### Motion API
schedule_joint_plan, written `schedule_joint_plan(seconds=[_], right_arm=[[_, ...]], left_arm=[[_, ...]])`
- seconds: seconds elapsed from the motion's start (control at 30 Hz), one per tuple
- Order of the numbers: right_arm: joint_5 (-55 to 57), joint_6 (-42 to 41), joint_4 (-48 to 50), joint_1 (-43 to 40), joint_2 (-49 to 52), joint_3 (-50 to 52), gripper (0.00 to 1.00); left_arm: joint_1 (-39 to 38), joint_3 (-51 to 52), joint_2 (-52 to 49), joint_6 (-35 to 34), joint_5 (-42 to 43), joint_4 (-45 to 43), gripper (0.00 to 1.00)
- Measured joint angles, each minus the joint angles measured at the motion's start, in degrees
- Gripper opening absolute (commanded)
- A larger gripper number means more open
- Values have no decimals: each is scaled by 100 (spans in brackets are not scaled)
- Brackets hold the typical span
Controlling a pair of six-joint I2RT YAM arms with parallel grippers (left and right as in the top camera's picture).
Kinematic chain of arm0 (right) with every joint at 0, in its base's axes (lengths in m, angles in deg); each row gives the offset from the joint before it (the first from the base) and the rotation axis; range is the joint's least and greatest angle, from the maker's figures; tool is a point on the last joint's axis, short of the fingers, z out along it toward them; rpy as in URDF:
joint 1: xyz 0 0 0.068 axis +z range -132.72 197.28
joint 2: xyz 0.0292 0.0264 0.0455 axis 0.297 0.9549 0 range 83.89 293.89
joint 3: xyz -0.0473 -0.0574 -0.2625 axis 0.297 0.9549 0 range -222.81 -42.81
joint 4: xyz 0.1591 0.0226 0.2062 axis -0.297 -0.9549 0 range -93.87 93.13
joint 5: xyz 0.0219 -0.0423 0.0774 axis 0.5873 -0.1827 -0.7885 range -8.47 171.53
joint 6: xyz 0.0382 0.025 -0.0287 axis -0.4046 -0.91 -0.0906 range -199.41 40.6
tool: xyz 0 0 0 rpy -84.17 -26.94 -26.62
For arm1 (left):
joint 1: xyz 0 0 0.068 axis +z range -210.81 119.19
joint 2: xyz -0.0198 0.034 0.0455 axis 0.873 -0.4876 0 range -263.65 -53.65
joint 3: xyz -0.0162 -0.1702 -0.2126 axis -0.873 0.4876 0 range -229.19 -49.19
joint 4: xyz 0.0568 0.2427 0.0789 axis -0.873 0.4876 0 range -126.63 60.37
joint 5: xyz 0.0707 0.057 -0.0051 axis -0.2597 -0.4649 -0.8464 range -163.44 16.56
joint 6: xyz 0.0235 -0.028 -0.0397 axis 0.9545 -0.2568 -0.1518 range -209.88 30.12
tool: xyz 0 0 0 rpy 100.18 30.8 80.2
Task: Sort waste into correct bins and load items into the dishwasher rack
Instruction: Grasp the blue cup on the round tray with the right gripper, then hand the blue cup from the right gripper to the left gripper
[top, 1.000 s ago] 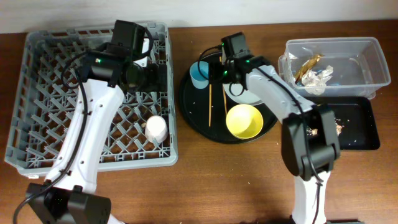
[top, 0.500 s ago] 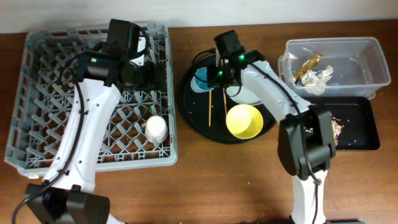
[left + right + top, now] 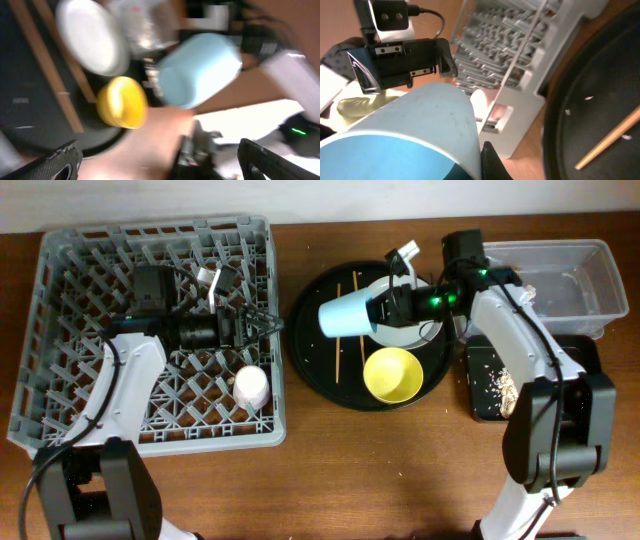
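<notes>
My right gripper (image 3: 378,308) is shut on the rim of the light blue cup (image 3: 345,313), which hangs on its side above the round black tray (image 3: 310,350). In the right wrist view the cup (image 3: 395,135) fills the lower left, its wall pinched by my gripper (image 3: 479,160). My left gripper (image 3: 262,323) stands open over the right edge of the dishwasher rack (image 3: 80,300), pointing at the cup (image 3: 200,70). A pink-white cup (image 3: 252,387) sits in the rack. The yellow bowl (image 3: 392,374), the pale plate (image 3: 405,335) and the chopsticks (image 3: 340,350) lie on the round tray.
The clear tub (image 3: 575,275) stands at the back right, partly behind my right arm. The shallow black tray (image 3: 490,385), with beige crumbs in it, lies under my right forearm. Bare wooden table runs along the front edge.
My right gripper has shut on the light blue cup, lifted it off the round tray and tipped it sideways. My left arm has pulled back and turned its open gripper rightward.
</notes>
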Motion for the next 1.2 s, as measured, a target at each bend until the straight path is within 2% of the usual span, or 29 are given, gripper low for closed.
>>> schedule_joint_plan(seconds=[0.17, 0.47, 0.77, 1.07, 1.2], right_arm=[[-284, -345, 870, 284, 13, 90, 4], [223, -2271, 2835, 1071, 11, 114, 4], [269, -2715, 2894, 1185, 11, 114, 4], [503, -2736, 2946, 1698, 11, 114, 4], [525, -2736, 2942, 1716, 11, 114, 4]], left_arm=[[-127, 35, 0, 2, 920, -42, 99], [-256, 39, 0, -2, 1056, -33, 99], [-280, 61, 0, -15, 1001, -175, 99], [-243, 79, 0, -638, 999, -769, 99], [-225, 79, 0, -789, 986, -793, 89]])
